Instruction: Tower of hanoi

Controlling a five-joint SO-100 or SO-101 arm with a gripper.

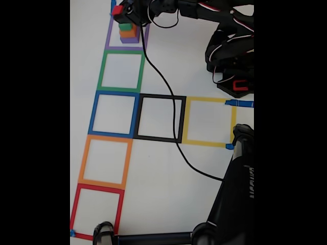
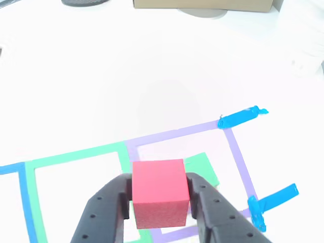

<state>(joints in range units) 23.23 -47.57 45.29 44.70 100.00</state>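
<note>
My workspace is a bright white tabletop [image 1: 163, 61], evenly lit and almost washed out in the other view. Coloured tape squares [image 1: 116, 113] run down its left side in the fixed view, with black and yellow outlines branching right. A black camera stand [image 1: 232, 194] rises at lower right. A cardboard box [image 2: 202, 4] sits at the far edge.

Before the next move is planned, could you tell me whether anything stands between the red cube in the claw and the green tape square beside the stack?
Nothing visible does. The claw grips the red cube above the green cube; the neighbouring green tape square holds nothing, though a black cable runs just beside it.
</note>
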